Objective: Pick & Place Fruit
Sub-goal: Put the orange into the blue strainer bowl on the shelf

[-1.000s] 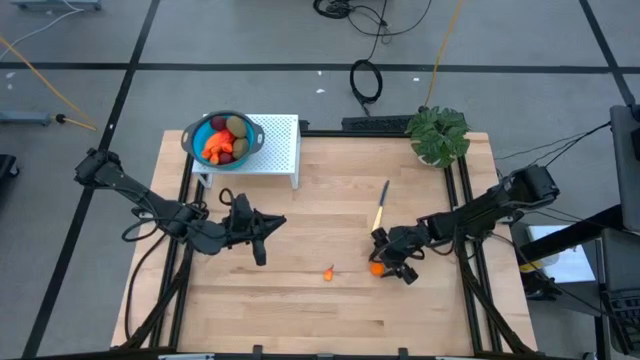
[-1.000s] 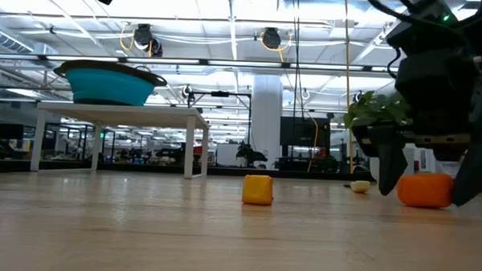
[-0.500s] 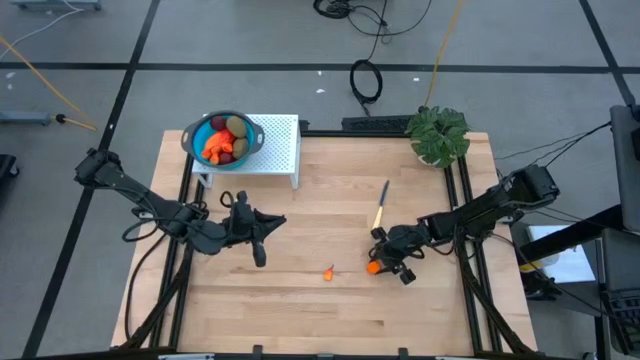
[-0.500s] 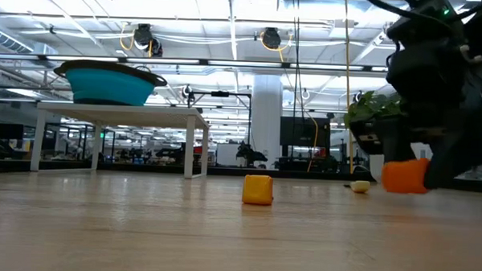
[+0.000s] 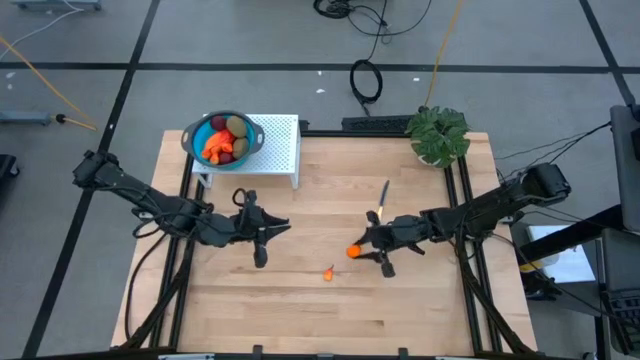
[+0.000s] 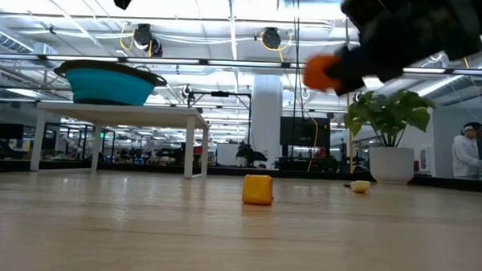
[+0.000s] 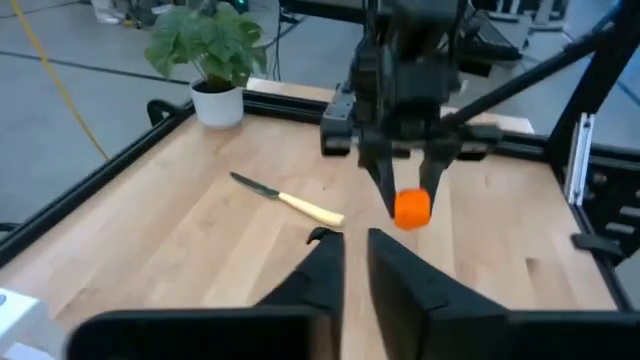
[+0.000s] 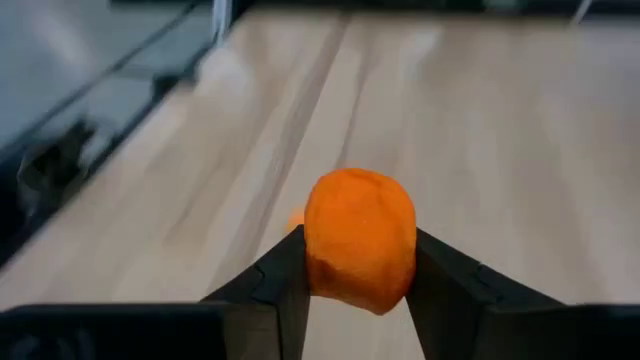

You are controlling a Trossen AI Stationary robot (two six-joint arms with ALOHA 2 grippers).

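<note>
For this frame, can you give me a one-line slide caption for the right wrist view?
Right pincer clamps an orange fruit piece above the wooden table.

High view: overhead, straight down, far enough to take my whole table (image 5: 320, 300) and both arms.

Low view: at tabletop level, looking flat across the boards into the room; a small yellow-orange cube (image 6: 258, 189) sits close to the lens.

Left wrist view: looks forward along my left arm across the table at my right gripper (image 7: 408, 205) and the potted plant (image 7: 208, 50).

Right wrist view: very near, looking past its own fingers (image 8: 285, 275).

Shared: the plant shows in high, low and left wrist views.
</note>
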